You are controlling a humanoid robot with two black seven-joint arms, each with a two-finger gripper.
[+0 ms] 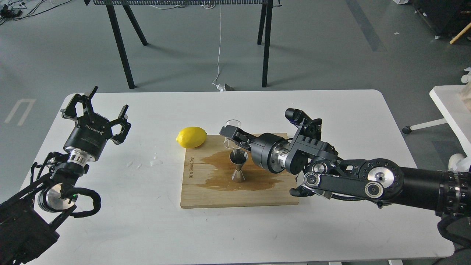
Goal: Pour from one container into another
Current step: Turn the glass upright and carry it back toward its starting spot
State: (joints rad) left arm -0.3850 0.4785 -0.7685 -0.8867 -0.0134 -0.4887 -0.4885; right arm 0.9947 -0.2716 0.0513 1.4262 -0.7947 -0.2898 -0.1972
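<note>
We held the clear glass cup (232,133) in our right claw (231,134), its fingers closed around it, just behind and above the steel hourglass jigger (238,166), likely to bring its rim over the jigger's mouth. The jigger stood upright on the wet-stained wooden board (206,191). A smooth yellow lemon (191,137) rested at the board's far left corner. Our left claw (96,115) hung spread wide, empty.
</note>
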